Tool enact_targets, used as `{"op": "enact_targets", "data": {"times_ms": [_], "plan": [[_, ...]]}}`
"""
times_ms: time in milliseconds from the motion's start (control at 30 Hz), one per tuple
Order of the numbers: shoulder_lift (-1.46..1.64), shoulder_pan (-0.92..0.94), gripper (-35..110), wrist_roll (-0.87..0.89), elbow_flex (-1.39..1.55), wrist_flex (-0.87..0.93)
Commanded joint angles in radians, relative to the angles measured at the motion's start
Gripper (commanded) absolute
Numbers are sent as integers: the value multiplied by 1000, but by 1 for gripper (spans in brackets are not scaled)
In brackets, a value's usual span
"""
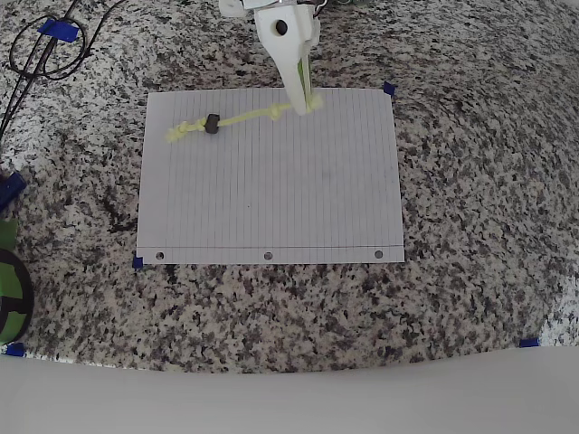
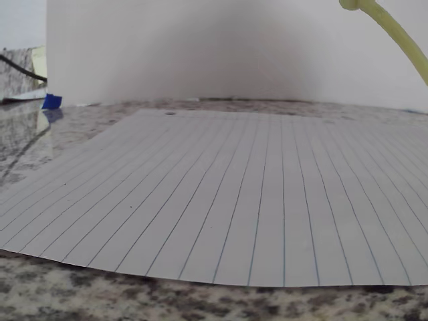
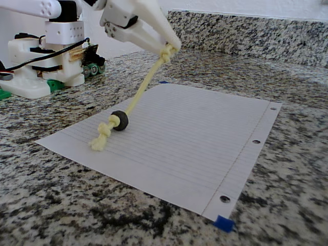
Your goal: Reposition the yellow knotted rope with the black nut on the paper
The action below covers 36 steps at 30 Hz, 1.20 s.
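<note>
The jaws of the gripper [image 3: 171, 49] pinch one knotted end of the yellow knotted rope [image 3: 137, 95], lifted above the paper's [image 1: 271, 190] far edge. Its other end and black nut [image 3: 119, 120] rest near the left edge. Most of the paper is bare.
</note>
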Motion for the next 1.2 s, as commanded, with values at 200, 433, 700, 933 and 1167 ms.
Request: {"op": "enact_targets", "data": {"times_ms": [200, 433, 700, 933, 1167], "plan": [[-51, -58, 0, 54, 18, -43], [-52, -110, 0, 54, 49, -54], [-75, -152, 0, 41, 100, -52], [-97, -152, 0, 21, 130, -35], [-123, -198, 0, -84, 133, -31]]}}
